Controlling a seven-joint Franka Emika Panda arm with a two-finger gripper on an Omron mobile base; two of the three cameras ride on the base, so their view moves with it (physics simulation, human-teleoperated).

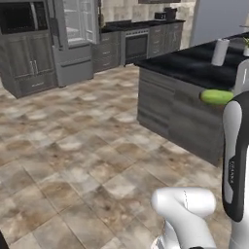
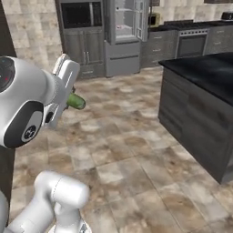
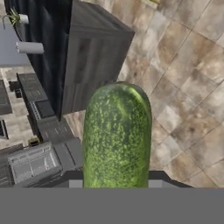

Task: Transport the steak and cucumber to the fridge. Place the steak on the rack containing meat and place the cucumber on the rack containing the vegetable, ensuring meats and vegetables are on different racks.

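At upper left of the left base view: the fridge [image 1: 73,39], tall and grey, one long door swung open on pale inner shelves, dark cabinets [image 1: 26,63] and a black-fronted microwave [image 1: 19,17] just beside it. Same fridge [image 2: 124,34] at top centre of the right base view, again beside the microwave [image 2: 82,14]. Across the whole lower frame: tiled floor [image 1: 73,146] in mottled brown and beige squares. At right of the left base view: a kitchen island [image 1: 185,97] with grey plank sides and a black top, a white cylinder [image 1: 220,52] standing upright on it. Along the far wall, top centre: an oven range [image 1: 136,44] set among dark counters.

At right edge of the left base view, level with the island's side: the cucumber [image 1: 216,97], green end poking out from behind the white arm, held off the floor. In the right base view, left of centre: cucumber [image 2: 76,101] jutting from the gripper [image 2: 68,98], well apart from the fridge. In the hand view, centre: cucumber [image 3: 117,135] rising between the dark finger tips, clamped at its lower end. Exact contact of the pads hard to judge, lower end hidden at the frame's bottom.
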